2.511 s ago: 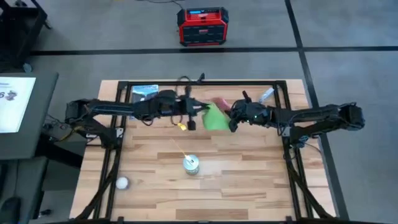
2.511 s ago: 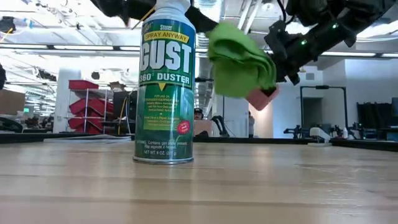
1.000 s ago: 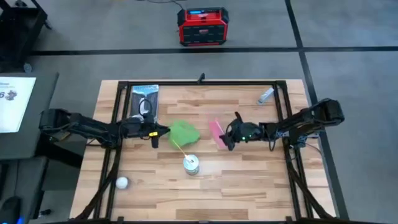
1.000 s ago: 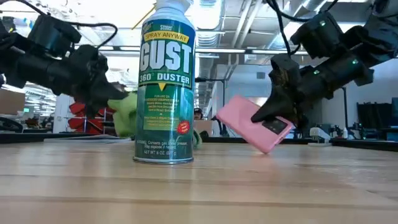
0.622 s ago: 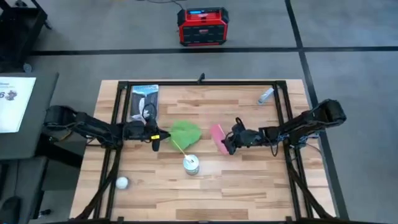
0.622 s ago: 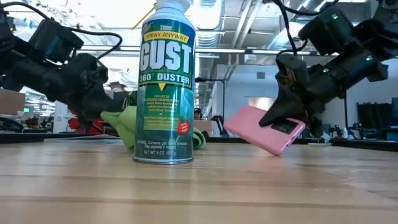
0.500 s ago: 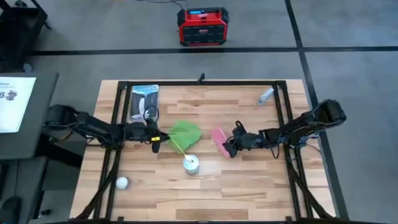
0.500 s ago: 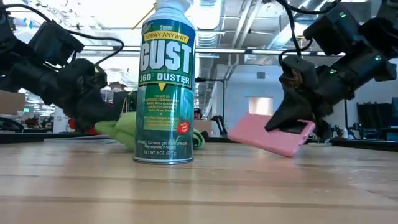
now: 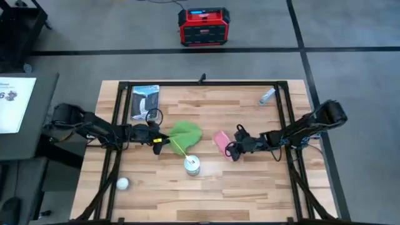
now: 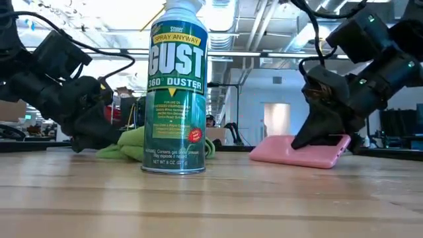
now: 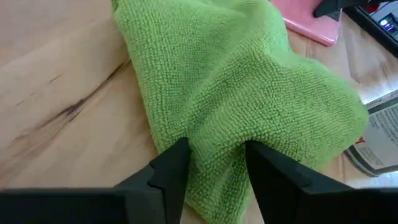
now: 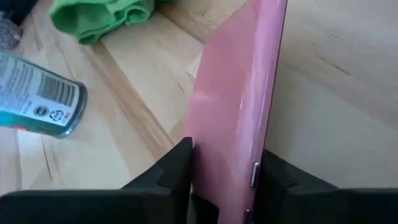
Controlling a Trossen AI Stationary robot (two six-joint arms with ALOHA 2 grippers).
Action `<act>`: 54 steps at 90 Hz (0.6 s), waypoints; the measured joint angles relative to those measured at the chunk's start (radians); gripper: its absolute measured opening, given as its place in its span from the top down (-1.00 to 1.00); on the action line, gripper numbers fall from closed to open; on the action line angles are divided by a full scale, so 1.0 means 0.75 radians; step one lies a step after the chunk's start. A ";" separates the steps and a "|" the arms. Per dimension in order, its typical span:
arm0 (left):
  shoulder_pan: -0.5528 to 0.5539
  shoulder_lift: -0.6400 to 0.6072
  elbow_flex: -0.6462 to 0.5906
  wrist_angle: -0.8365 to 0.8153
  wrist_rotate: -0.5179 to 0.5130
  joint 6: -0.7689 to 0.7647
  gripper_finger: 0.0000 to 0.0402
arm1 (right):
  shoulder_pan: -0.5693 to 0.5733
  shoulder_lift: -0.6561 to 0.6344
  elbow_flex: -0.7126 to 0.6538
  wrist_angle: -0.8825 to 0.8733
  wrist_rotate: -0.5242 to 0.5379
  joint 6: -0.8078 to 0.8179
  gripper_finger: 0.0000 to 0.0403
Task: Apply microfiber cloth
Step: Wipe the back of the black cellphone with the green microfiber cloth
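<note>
On the wooden table (image 9: 250,181), left of centre, the microfiber cloth (image 9: 185,132) lies crumpled just behind the duster can (image 9: 192,165). At the cloth's left edge, the left gripper (image 9: 157,140) sits low, its fingers (image 11: 168,171) pinching a fold of green fabric. Well right of the cloth, the right gripper (image 9: 234,149) clamps one end of the pink phone (image 9: 221,140), which rests on the wood.
</note>
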 joint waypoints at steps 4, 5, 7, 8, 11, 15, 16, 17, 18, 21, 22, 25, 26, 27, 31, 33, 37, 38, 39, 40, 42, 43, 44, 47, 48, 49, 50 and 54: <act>0.000 0.000 0.005 0.000 0.000 0.012 0.29 | -0.009 -0.029 0.000 -0.043 -0.004 -0.005 0.36; 0.000 0.000 0.006 0.000 0.000 0.016 0.29 | -0.010 -0.038 -0.001 -0.055 -0.005 -0.005 0.36; 0.000 0.000 0.008 -0.001 0.000 0.024 0.29 | -0.015 -0.058 -0.001 -0.085 -0.006 -0.009 0.34; 0.000 -0.001 0.009 -0.001 0.000 0.028 0.29 | -0.017 -0.071 -0.001 -0.101 -0.006 -0.011 0.33; 0.000 -0.001 0.012 -0.001 0.000 0.037 0.29 | -0.023 -0.106 -0.003 -0.141 -0.005 -0.021 0.30; 0.000 -0.001 0.020 -0.005 0.000 0.051 0.29 | -0.029 -0.158 -0.004 -0.182 -0.004 -0.034 0.26; 0.000 -0.001 0.022 -0.004 0.000 0.054 0.29 | -0.033 -0.172 -0.004 -0.191 -0.002 -0.038 0.25; 0.000 -0.001 0.025 -0.004 0.000 0.059 0.29 | -0.035 -0.187 -0.004 -0.200 -0.001 -0.040 0.24; 0.000 -0.001 0.027 -0.002 0.000 0.062 0.29 | -0.037 -0.203 -0.004 -0.208 0.002 -0.042 0.23; 0.000 -0.001 0.030 0.007 -0.001 0.068 0.29 | -0.042 -0.246 -0.003 -0.230 0.008 -0.054 0.21; 0.000 -0.001 0.031 0.012 -0.001 0.069 0.29 | -0.045 -0.261 -0.003 -0.237 0.008 -0.059 0.20; 0.000 -0.004 0.032 0.027 0.000 0.071 0.29 | -0.048 -0.304 -0.002 -0.263 0.009 -0.069 0.18; 0.000 -0.005 0.032 0.032 0.000 0.072 0.29 | -0.050 -0.317 -0.002 -0.271 0.010 -0.071 0.18; 0.000 -0.007 0.032 0.038 0.000 0.072 0.29 | -0.053 -0.332 -0.002 -0.281 0.010 -0.071 0.17; 0.000 -0.011 0.032 0.065 0.001 0.078 0.29 | -0.056 -0.385 -0.002 -0.318 0.012 -0.075 0.15; 0.000 -0.013 0.034 0.072 0.001 0.086 0.29 | -0.059 -0.411 -0.002 -0.336 0.015 -0.077 0.14; 0.000 -0.022 0.034 0.067 0.001 0.105 0.29 | -0.063 -0.459 0.000 -0.381 0.028 -0.086 0.13; 0.000 -0.025 0.034 0.063 0.001 0.110 0.29 | -0.063 -0.469 0.000 -0.396 0.031 -0.087 0.13; 0.000 -0.027 0.034 0.060 0.001 0.114 0.29 | -0.063 -0.478 0.000 -0.412 0.033 -0.088 0.13; 0.001 -0.029 0.034 0.057 0.001 0.119 0.29 | -0.063 -0.489 0.000 -0.428 0.033 -0.088 0.13; 0.002 -0.030 0.034 0.054 0.001 0.129 0.29 | -0.066 -0.506 0.000 -0.460 0.034 -0.090 0.13; 0.002 -0.030 0.034 0.053 0.001 0.133 0.29 | -0.068 -0.515 0.000 -0.477 0.034 -0.090 0.13; 0.003 -0.030 0.034 0.051 0.001 0.134 0.29 | -0.069 -0.524 0.000 -0.494 0.034 -0.090 0.13; 0.006 -0.030 0.034 0.039 0.001 0.137 0.29 | -0.072 -0.548 0.000 -0.546 0.035 -0.090 0.13; 0.007 -0.030 0.034 0.034 0.001 0.137 0.29 | -0.073 -0.556 0.000 -0.563 0.035 -0.090 0.13; 0.008 -0.030 0.034 0.031 0.001 0.137 0.29 | -0.075 -0.563 0.000 -0.580 0.036 -0.089 0.13; 0.010 -0.030 0.034 0.028 0.001 0.137 0.29 | -0.076 -0.569 0.000 -0.596 0.037 -0.088 0.13; 0.014 -0.030 0.035 0.008 0.001 0.138 0.29 | -0.081 -0.591 0.000 -0.650 0.044 -0.084 0.14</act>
